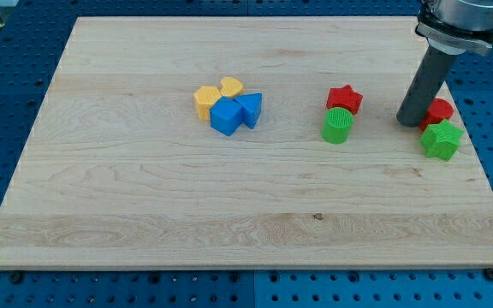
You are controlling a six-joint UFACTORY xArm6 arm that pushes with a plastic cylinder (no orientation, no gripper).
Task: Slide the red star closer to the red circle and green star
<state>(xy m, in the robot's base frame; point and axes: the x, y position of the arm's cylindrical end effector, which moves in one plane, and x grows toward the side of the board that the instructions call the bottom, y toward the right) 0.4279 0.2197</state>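
The red star (345,99) lies right of the board's middle, touching the top of a green circle (337,126). The red circle (439,110) sits near the board's right edge, partly hidden behind my rod. The green star (442,139) lies just below it, touching it. My tip (412,120) rests on the board right at the red circle's left side, well to the right of the red star.
A cluster lies left of the middle: a yellow hexagon (206,100), a yellow heart (231,87), a blue cube (226,117) and a blue triangle (250,109). The wooden board (144,214) ends close to the right of the green star.
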